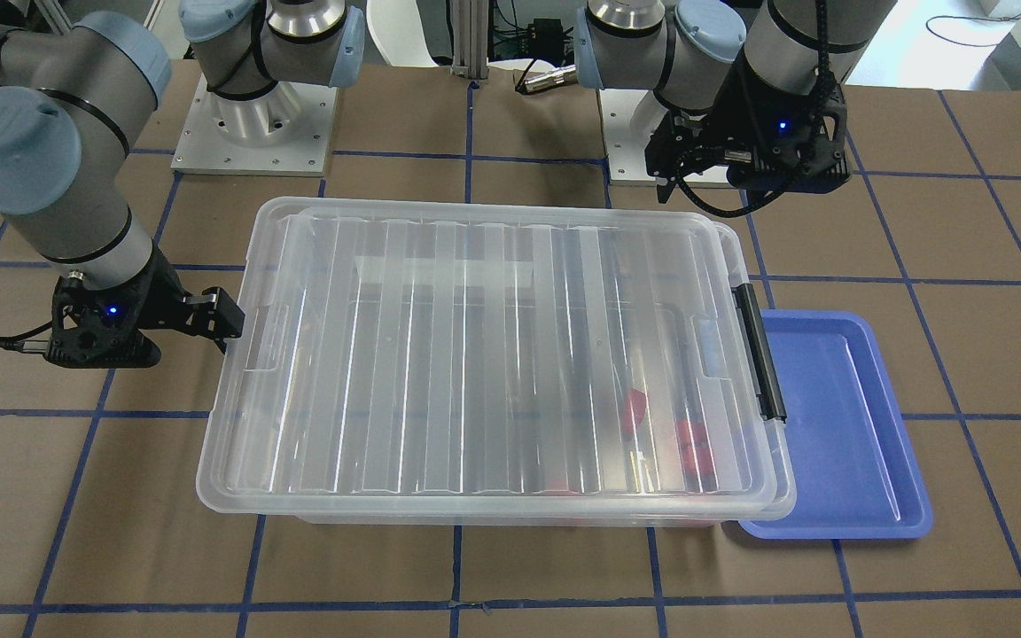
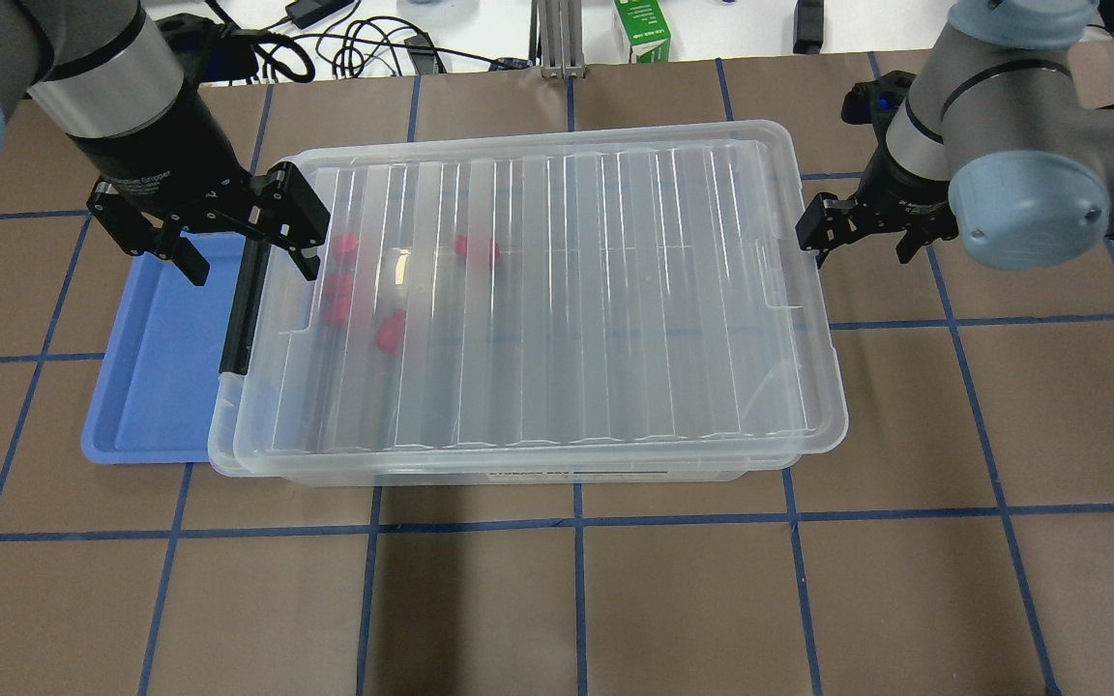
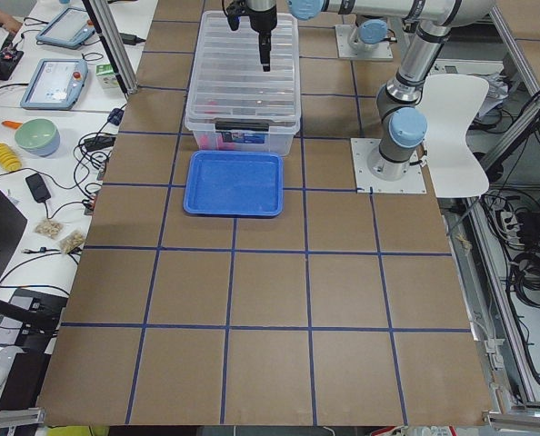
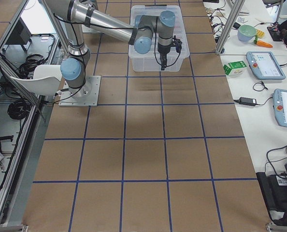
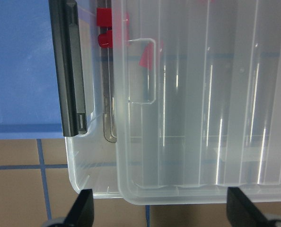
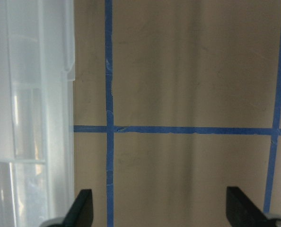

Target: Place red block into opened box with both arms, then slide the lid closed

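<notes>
Our right gripper (image 2: pixel 862 237), fingers spread and empty, sits just beside the right short edge of the lid (image 2: pixel 567 290). The lid runs lengthwise from there toward our left gripper (image 2: pixel 243 246), equally open above the black bar (image 2: pixel 240 309) of the box (image 2: pixel 518 474). The lid overhangs on the right and leaves a strip uncovered by the bar, so we judge the closing push runs right to left; the red blocks (image 2: pixel 386 332) lie inside near the bar.
</notes>
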Motion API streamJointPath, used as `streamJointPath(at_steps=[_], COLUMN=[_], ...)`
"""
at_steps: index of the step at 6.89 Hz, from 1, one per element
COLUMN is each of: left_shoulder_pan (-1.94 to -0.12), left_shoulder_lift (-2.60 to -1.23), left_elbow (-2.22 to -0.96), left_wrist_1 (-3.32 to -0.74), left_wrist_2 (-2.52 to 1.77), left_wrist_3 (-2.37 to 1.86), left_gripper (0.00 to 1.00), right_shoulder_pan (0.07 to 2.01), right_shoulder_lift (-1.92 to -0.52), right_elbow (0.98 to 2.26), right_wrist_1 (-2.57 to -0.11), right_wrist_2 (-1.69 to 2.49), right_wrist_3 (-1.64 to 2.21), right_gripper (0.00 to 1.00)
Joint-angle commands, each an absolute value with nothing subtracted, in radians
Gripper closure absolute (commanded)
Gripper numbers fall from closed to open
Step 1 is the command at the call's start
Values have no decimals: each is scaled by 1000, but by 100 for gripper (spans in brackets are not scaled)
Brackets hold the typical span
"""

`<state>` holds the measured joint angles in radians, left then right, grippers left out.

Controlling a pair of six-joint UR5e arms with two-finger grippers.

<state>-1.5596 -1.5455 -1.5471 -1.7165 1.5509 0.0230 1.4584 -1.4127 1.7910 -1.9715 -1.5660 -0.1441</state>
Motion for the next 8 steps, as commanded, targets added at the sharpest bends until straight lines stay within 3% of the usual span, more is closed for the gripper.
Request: streamJointPath(at_steps=[1, 3, 6, 8], left_shoulder_pan=[-1559, -1557, -1557, -1559], left_shoulder_lift=[-1546, -1551, -1546, -1545], left_elbow=[-1549, -1551, -1555, -1554], left_wrist_1=[-1717, -1710, -1710, -1709], left_wrist_2=[1557, 1552, 1551, 1552], left_wrist_3=[23, 25, 25, 25], left_gripper=[0, 0, 0, 0], right_shoulder_pan=[1466, 1453, 1454, 1456], right_shoulder_lift=[-1408, -1420, -1526, -1571], right_elbow=[1786, 1732, 1527, 1482], right_wrist_1=[-1983, -1965, -1604, -1491], right_wrist_2=[-1566, -1581, -1580, -1583], right_wrist_3=[-143, -173, -158, -155], right_gripper=[0, 0, 0, 0])
